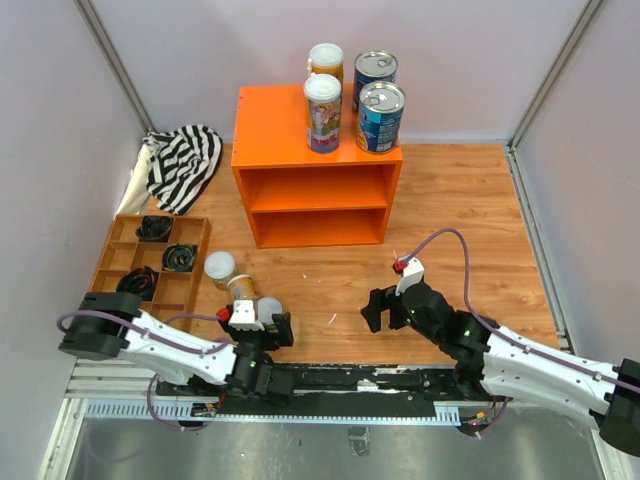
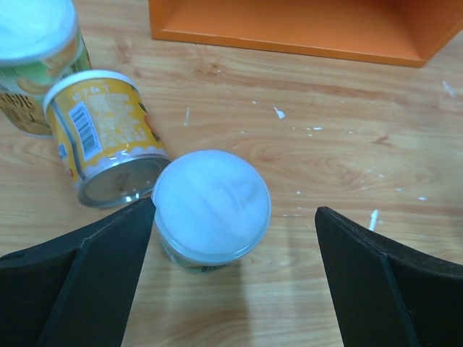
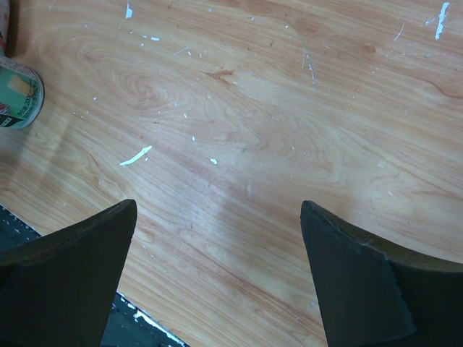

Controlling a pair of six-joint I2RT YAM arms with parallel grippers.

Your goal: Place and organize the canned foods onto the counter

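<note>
The orange counter point(image 1: 268, 120) stands at the back of the table. On its top are two tall slim cans point(image 1: 323, 112) point(image 1: 326, 60) and two blue-labelled cans point(image 1: 381, 116) point(image 1: 375, 70). Three small white-lidded cans remain on the wood. One is upright point(image 2: 211, 206) between my left gripper's open fingers, close to the left finger. A yellow one point(image 2: 105, 144) lies on its side just beyond, and another point(image 2: 36, 58) stands upright behind that. My left gripper point(image 2: 235, 217) point(image 1: 268, 325) grips nothing. My right gripper point(image 3: 218, 210) point(image 1: 383, 312) hangs open over bare wood.
A brown compartmented tray point(image 1: 125, 230) holding dark coiled items sits at the left. A striped cloth point(image 1: 185, 160) lies behind it. The counter's inner shelf point(image 1: 318, 195) faces the arms. A can's edge point(image 3: 18, 94) shows at the left of the right wrist view. Grey walls enclose the table.
</note>
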